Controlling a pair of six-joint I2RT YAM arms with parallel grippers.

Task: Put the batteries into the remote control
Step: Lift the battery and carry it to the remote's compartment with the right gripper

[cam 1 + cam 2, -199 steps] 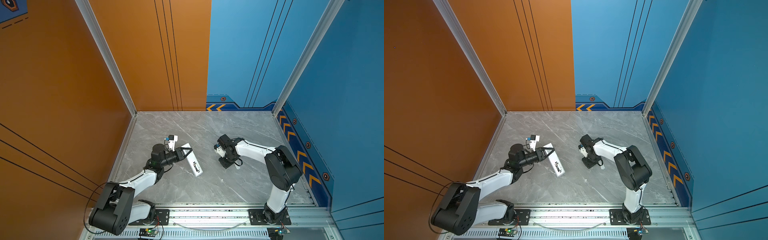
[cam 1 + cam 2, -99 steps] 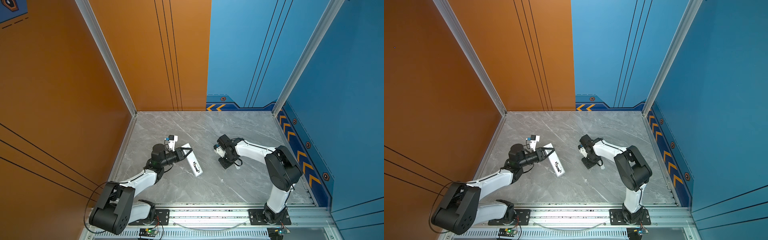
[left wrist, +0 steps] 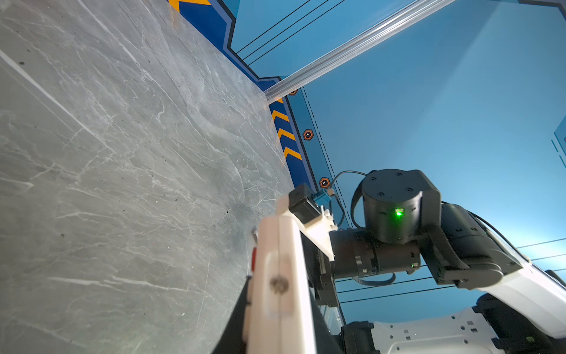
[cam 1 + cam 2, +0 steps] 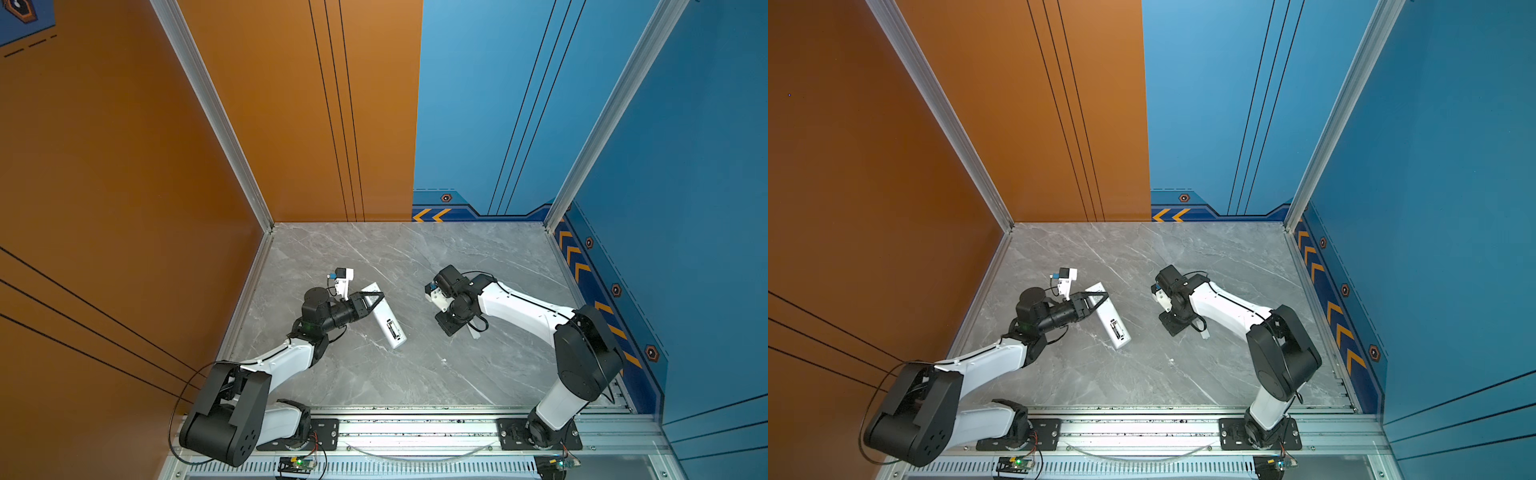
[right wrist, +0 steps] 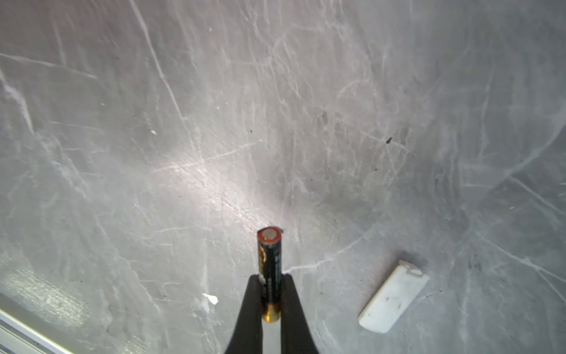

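Grey, marble-veined table [image 4: 436, 382]. Left of centre we see the white remote control [image 4: 388, 322] held above it by the left claw, battery recess upward. Well apart to the right, a small white cover [image 5: 393, 298] lies flat. We also note a pale chip [image 5: 211, 298] on the bare surface.

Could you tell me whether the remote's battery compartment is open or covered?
Open: the recess shows uncovered on the remote control in both top views; the white cover lies apart.

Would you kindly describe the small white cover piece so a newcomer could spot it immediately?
On the grey marble table, look beside the right claw, which grips a black battery. The cover lies flat there: a short, plain white slab, far shorter than the remote.
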